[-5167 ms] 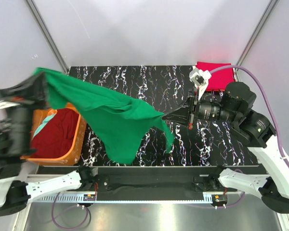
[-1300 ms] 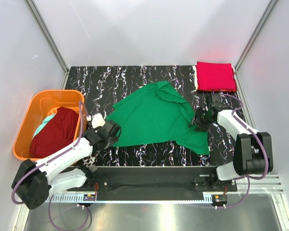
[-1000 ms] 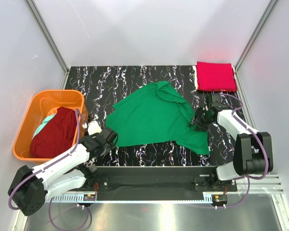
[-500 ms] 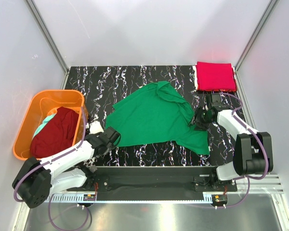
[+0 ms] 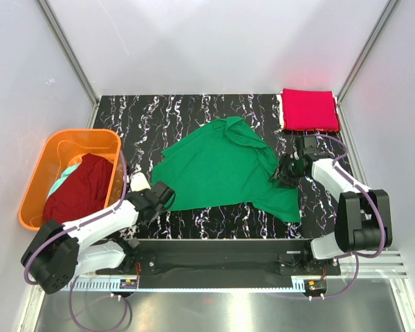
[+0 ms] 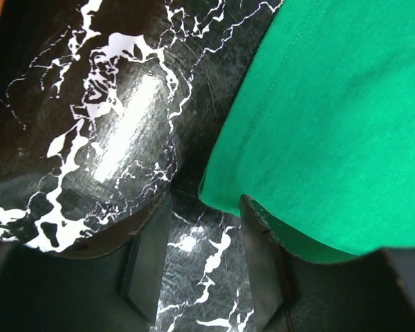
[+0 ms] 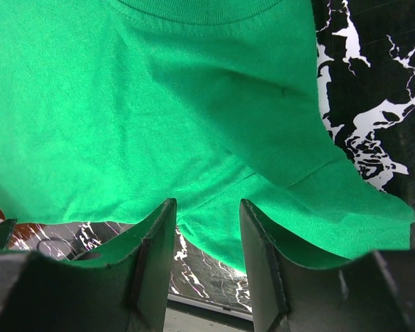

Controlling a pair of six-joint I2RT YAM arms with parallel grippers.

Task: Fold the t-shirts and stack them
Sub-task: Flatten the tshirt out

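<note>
Left jaws narrowed yet apart, green t-shirt outspread, rumpled, right jaws seemingly spread

Bare surface across upper left; green t-shirt covers centre, orange basket blocks left edge, folded red t-shirt fills upper right corner.

White L arm & R arm w/ blk joints, purple cables, blk pincer fingers.
</note>
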